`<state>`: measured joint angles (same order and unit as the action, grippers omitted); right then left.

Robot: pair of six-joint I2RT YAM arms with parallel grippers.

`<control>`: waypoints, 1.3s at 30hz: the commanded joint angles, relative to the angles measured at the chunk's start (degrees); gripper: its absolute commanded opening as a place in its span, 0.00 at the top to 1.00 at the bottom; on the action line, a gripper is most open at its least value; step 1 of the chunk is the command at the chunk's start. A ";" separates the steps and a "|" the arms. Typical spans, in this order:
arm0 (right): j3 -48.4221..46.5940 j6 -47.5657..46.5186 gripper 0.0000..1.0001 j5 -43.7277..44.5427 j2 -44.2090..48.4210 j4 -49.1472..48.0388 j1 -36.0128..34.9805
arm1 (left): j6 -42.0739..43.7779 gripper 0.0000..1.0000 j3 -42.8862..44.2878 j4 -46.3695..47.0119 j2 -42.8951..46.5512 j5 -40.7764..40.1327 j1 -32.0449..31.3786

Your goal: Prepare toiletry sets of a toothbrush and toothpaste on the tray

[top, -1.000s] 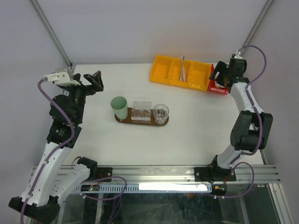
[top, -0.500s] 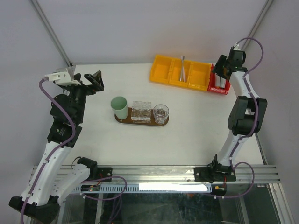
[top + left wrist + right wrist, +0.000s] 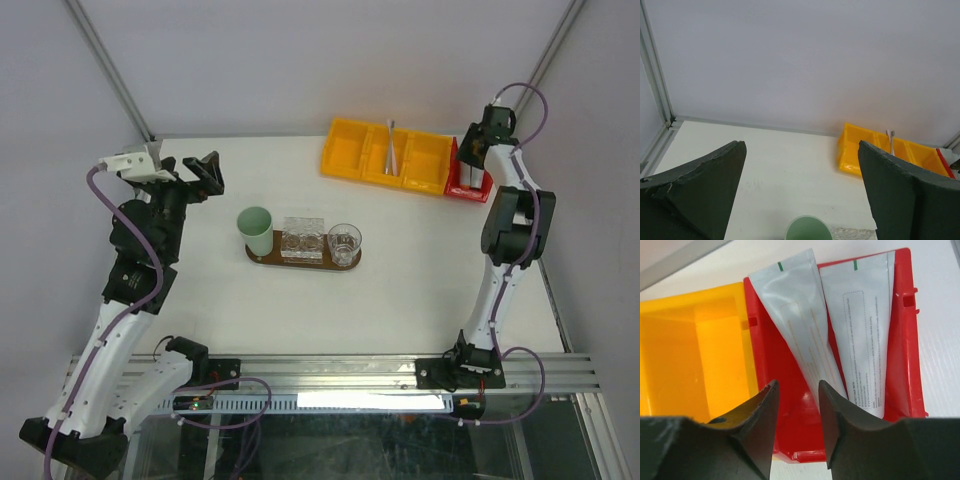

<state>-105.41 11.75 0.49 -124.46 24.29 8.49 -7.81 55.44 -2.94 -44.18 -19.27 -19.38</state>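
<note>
Two white toothpaste tubes (image 3: 800, 325) (image 3: 862, 330) lie side by side in the small red bin (image 3: 905, 365), crimped ends toward the back. My right gripper (image 3: 797, 385) hangs just above that bin's near left part, its jaws narrowly apart with only red floor showing between them. From above, the right gripper (image 3: 478, 150) sits over the red bin (image 3: 466, 185). Two pale toothbrushes stand in the yellow bin (image 3: 345, 150). The dark-brown tray (image 3: 300, 264) lies mid-table. My left gripper (image 3: 205, 172) hovers wide open at the far left, holding nothing.
A mint-green cup (image 3: 256, 228) stands at the tray's left end, with clear glasses (image 3: 344, 242) on the tray. In the left wrist view the cup (image 3: 808, 229) is below the gripper (image 3: 801, 145), the yellow bin (image 3: 860, 150) and toothbrushes (image 3: 890, 142) far right.
My right arm has straightened and carried its gripper back over the red bin, and its jaws have narrowed. The left arm has not moved.
</note>
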 commanded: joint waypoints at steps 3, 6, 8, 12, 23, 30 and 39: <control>-2.36 -2.06 0.66 0.91 -1.07 1.37 0.56 | 1.06 0.01 0.08 2.81 -0.64 1.32 0.79; -1.16 -0.61 0.66 -1.70 1.02 -0.11 1.09 | 1.07 0.01 0.10 2.72 -0.95 1.42 0.79; -1.78 -0.04 0.62 -1.87 1.95 -0.20 1.33 | 1.13 0.01 0.10 2.61 -1.14 1.21 0.83; -5.26 -0.91 0.59 0.06 1.29 2.61 1.59 | 0.95 0.01 -0.01 2.54 -1.13 1.05 0.45; -8.80 -3.97 0.61 0.00 -5.29 3.84 2.60 | 0.59 0.01 0.26 2.21 -2.09 1.55 0.22; -9.29 -3.67 0.58 -0.69 -6.83 4.07 2.58 | 0.87 0.01 0.11 2.24 -2.72 1.03 0.22; -10.29 -4.43 0.55 -1.10 -9.11 4.58 2.85 | 0.62 0.01 0.12 2.21 -2.46 1.63 0.21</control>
<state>-112.57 8.60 -0.27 -131.35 28.51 10.66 -7.86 55.44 -2.98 -47.07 -18.04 -19.40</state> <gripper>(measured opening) 0.465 0.990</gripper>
